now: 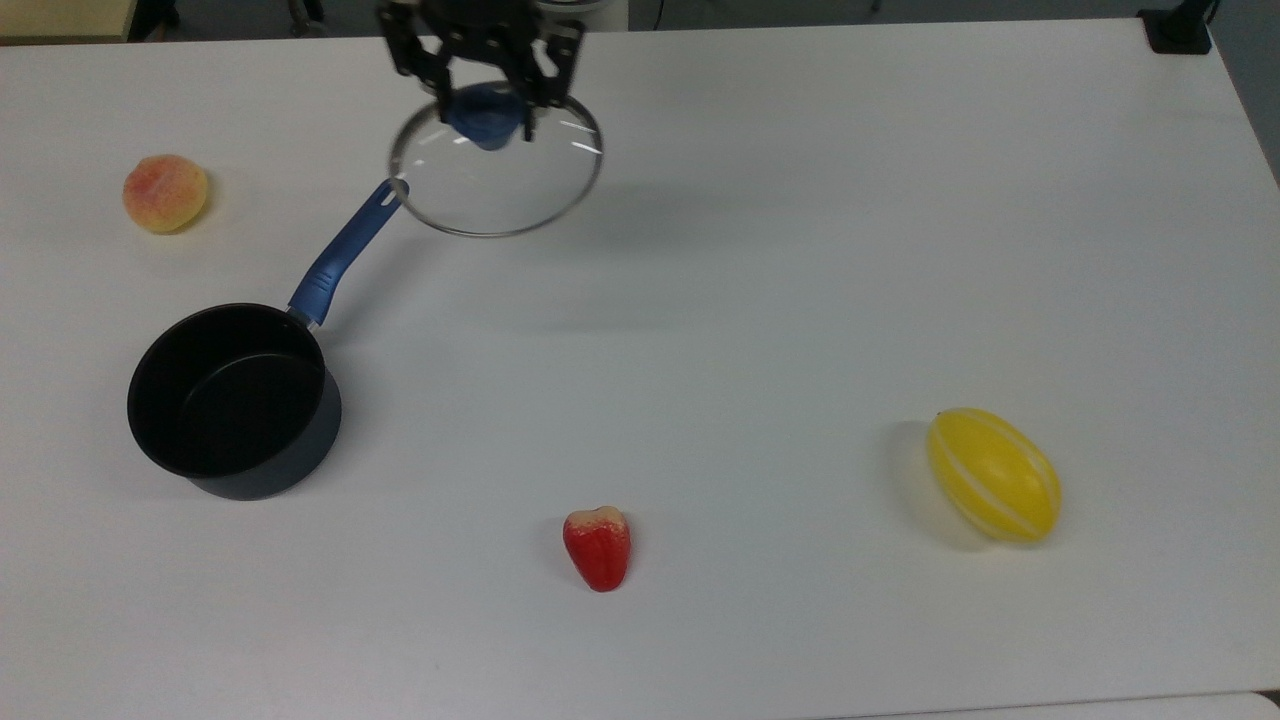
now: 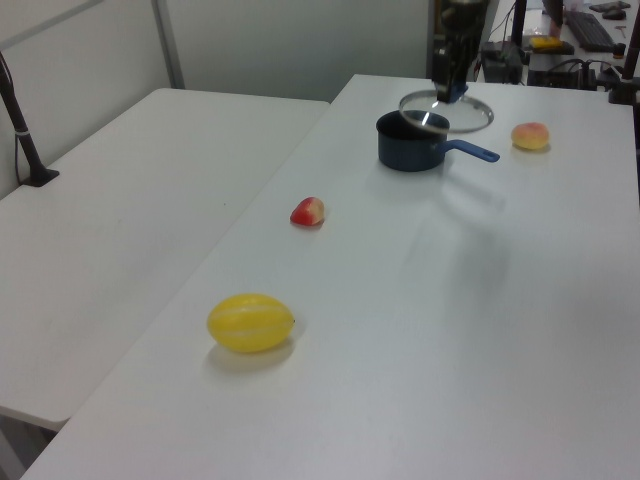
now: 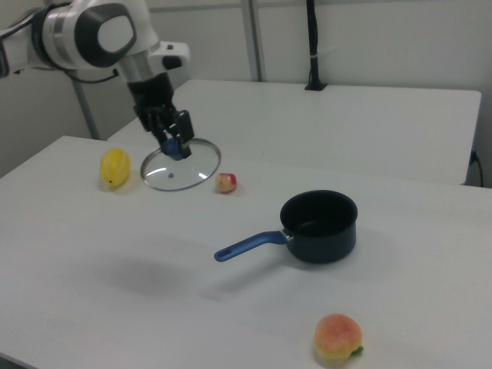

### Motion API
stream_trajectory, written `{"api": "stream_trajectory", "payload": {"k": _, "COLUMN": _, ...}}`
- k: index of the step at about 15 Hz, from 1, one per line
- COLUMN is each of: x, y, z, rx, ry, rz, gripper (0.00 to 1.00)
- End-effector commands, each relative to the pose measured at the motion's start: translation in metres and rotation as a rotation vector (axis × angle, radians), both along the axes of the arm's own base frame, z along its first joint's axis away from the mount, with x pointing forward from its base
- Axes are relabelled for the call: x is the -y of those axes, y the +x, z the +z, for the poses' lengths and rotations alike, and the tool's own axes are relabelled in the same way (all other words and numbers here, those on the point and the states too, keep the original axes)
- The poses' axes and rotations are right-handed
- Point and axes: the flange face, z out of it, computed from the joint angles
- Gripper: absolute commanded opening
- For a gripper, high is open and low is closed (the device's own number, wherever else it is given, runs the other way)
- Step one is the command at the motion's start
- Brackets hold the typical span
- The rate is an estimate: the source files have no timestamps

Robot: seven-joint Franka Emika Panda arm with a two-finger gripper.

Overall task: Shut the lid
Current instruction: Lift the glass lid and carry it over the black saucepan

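Above the white table [image 1: 760, 300], near the top view's upper edge, the gripper [image 1: 487, 92] is clamped on the blue knob [image 1: 484, 115] of the lid [image 1: 497, 180], carrying it in the air w/ nothing under it but its shadow on the tabletop. Lid hangs roughly level; its rim overlaps the tip of the saucepan's blue handle [image 1: 348, 250] in the top view. Saucepan [image 1: 232, 400] sits open, well apart toward the top view's lower left. Peach [image 1: 165, 192] at the top view's far left, red fruit [image 1: 598, 547] near bottom centre, yellow melon [image 1: 993, 474] at right. Right view: lid [image 3: 181, 166] held clear of the table, pan [image 3: 318, 225] off to the right view's right.
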Motion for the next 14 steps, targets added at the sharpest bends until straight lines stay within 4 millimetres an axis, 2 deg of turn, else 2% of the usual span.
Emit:
{"api": "stream_trajectory", "payload": {"k": 1, "x": 0.052, "y": 0.026, "z": 0.016, "rx": 0.011, "ry": 0.024, "rz": -0.105, "gripper": 0.0}}
{"api": "stream_trajectory", "payload": {"k": 4, "x": 0.081, "y": 0.048, "z": 0.009, "rx": 0.03, "ry": 0.021, "rz": -0.144, "gripper": 0.0}}
{"api": "stream_trajectory", "payload": {"k": 7, "x": 0.109, "y": 0.069, "z": -0.009, "rx": 0.047, "ry": 0.011, "rz": -0.176, "gripper": 0.0}}
{"api": "stream_trajectory", "payload": {"k": 9, "x": 0.13, "y": 0.086, "z": -0.034, "rx": 0.079, "ry": 0.007, "rz": -0.191, "gripper": 0.0}}
{"api": "stream_trajectory", "payload": {"k": 14, "x": 0.161, "y": 0.1, "z": -0.063, "rx": 0.122, "ry": -0.037, "rz": -0.218, "gripper": 0.0}}
